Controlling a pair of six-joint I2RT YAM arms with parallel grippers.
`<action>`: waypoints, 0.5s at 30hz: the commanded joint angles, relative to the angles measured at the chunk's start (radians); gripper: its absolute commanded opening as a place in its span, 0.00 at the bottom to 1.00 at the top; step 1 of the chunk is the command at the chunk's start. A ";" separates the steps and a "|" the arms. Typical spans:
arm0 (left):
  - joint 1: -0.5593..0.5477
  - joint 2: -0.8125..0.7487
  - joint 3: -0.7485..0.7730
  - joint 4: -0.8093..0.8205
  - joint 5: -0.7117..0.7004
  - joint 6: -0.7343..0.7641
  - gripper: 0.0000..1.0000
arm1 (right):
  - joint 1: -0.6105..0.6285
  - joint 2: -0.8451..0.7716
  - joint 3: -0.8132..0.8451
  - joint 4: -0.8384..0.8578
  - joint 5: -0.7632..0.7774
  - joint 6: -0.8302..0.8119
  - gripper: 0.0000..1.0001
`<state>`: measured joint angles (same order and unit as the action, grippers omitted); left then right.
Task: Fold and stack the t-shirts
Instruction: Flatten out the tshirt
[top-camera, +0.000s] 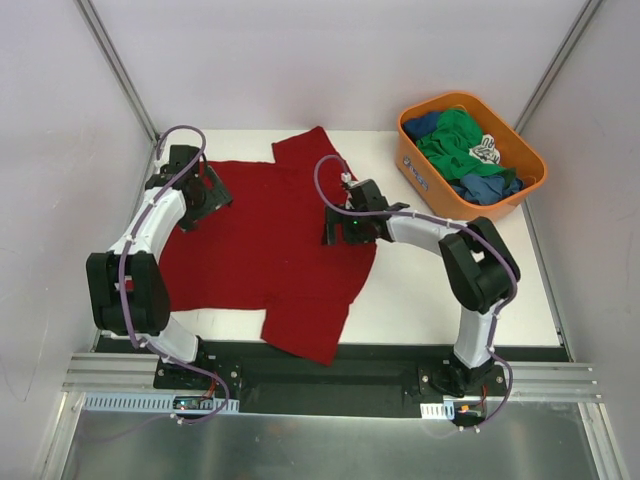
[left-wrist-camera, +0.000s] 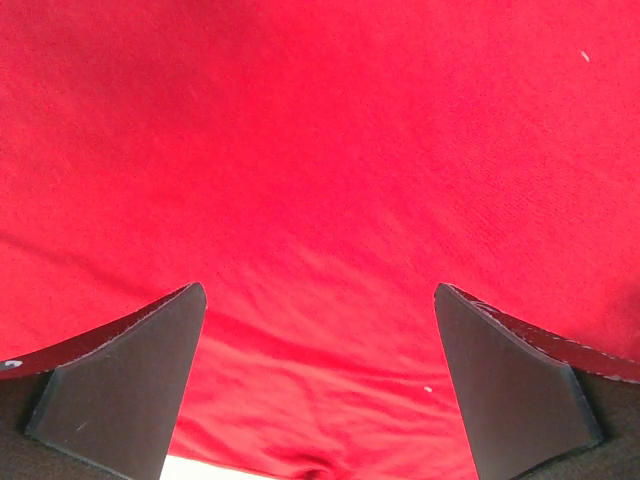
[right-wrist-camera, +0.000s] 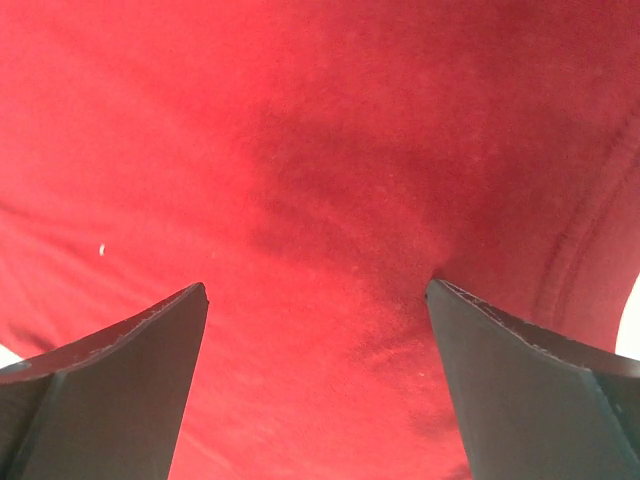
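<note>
A large dark red t-shirt (top-camera: 265, 240) lies spread flat on the white table, sleeves at the far middle and near middle. My left gripper (top-camera: 208, 200) is open, raised over the shirt's left edge; red cloth (left-wrist-camera: 320, 180) fills its view between the spread fingers (left-wrist-camera: 130, 380). My right gripper (top-camera: 338, 228) is open over the shirt's right side, near the collar hem (right-wrist-camera: 590, 250), with red cloth between its fingers (right-wrist-camera: 520, 390). Green (top-camera: 458, 140) and blue (top-camera: 485, 187) t-shirts lie bunched in the orange tub.
The orange plastic tub (top-camera: 420, 172) stands at the far right corner of the table. Bare white table (top-camera: 450, 310) shows right of the red shirt. Grey walls close in the back and sides.
</note>
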<state>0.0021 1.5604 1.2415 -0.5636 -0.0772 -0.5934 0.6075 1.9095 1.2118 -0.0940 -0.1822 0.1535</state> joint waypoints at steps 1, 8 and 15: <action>0.010 0.058 0.053 -0.005 0.073 -0.013 0.99 | -0.071 -0.033 -0.124 -0.159 0.136 0.012 0.97; 0.009 0.138 0.087 -0.005 0.111 0.003 0.99 | -0.100 -0.101 -0.179 -0.207 0.174 0.018 0.97; 0.009 0.145 0.079 -0.007 0.083 0.029 0.99 | -0.098 -0.185 -0.106 -0.222 0.191 0.009 0.97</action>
<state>0.0021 1.7149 1.2896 -0.5606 0.0067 -0.5865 0.5140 1.7664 1.0676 -0.1848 -0.0284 0.1646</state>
